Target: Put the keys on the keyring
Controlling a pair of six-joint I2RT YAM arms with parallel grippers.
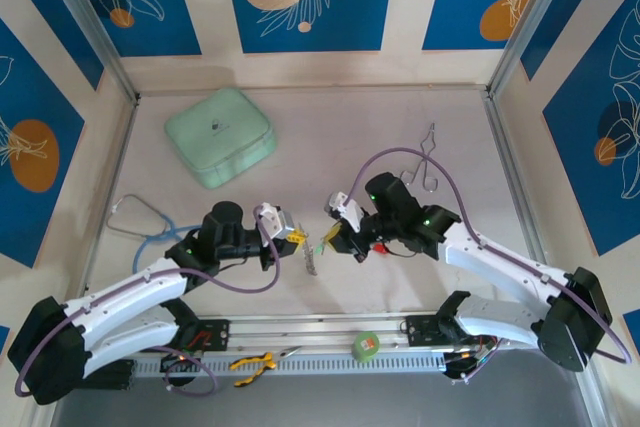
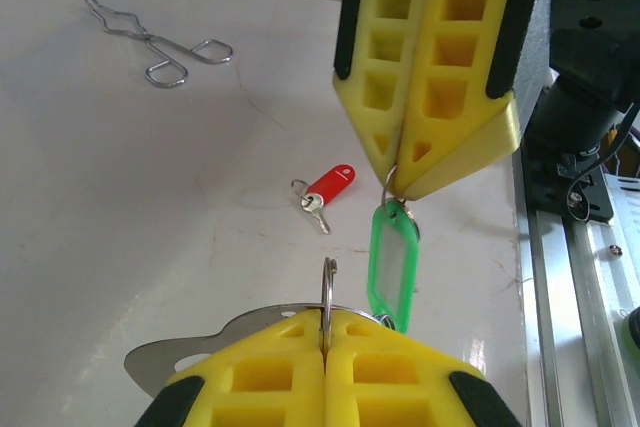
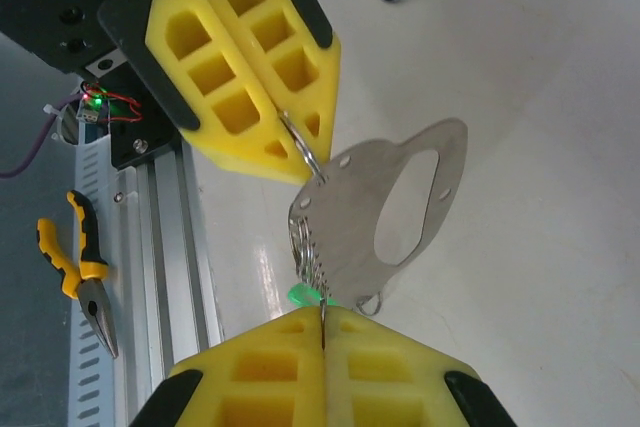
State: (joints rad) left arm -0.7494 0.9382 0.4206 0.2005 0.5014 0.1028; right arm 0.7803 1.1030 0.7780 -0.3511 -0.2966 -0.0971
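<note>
My left gripper [image 2: 325,325] is shut on a split ring [image 2: 327,292] of the keyring [image 3: 400,212]. The keyring is a flat silvery plate with an oblong cut-out and several rings along one edge, and it hangs above the table [image 1: 312,259]. My right gripper [image 3: 323,323] faces it tip to tip. It is shut on the small ring of the green-headed key [image 2: 392,267], whose tag dangles beside the keyring. In the top view the left gripper [image 1: 296,237] and right gripper [image 1: 330,233] nearly meet. The red-headed key [image 2: 328,185] lies flat on the table, under the right arm [image 1: 378,246].
A mint-green case [image 1: 220,135] sits at the back left and a stethoscope [image 1: 140,217] at the left. Wire tongs [image 1: 428,157] lie at the back right. Along the near rail are a green tape roll [image 1: 366,346] and yellow-handled pliers [image 1: 255,364].
</note>
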